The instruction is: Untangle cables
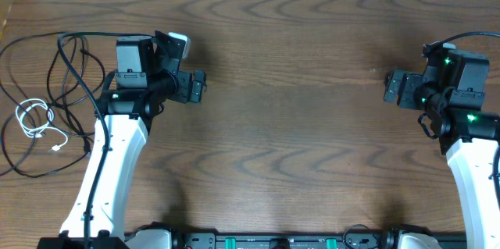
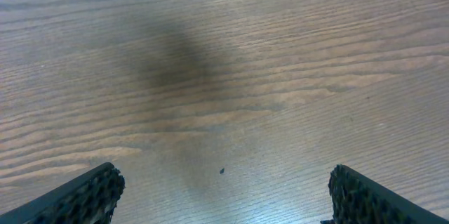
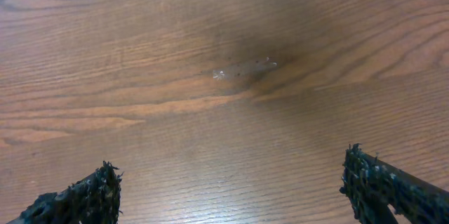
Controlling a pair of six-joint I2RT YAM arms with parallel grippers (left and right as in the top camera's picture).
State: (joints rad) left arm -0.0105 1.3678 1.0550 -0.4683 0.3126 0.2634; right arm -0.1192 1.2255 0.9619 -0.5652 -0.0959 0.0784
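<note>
Brown wooden table (image 1: 289, 46): we log the left gripper (image 2: 224, 189) and right gripper (image 3: 228, 192) both spread wide above bare wood, empty, and the coiled white cord (image 1: 35, 118) among loose black cord (image 1: 53, 73) loops by the far-left edge.

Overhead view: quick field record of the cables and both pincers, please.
black cord: loose loops at the left edge of the table
white cord: small coil among the black loops; cannot tell whether they cross
left pincer: open, empty, over bare wood, apart from both cords
right pincer: open, empty, at the far right side
task state: cords not yet gripped
</note>
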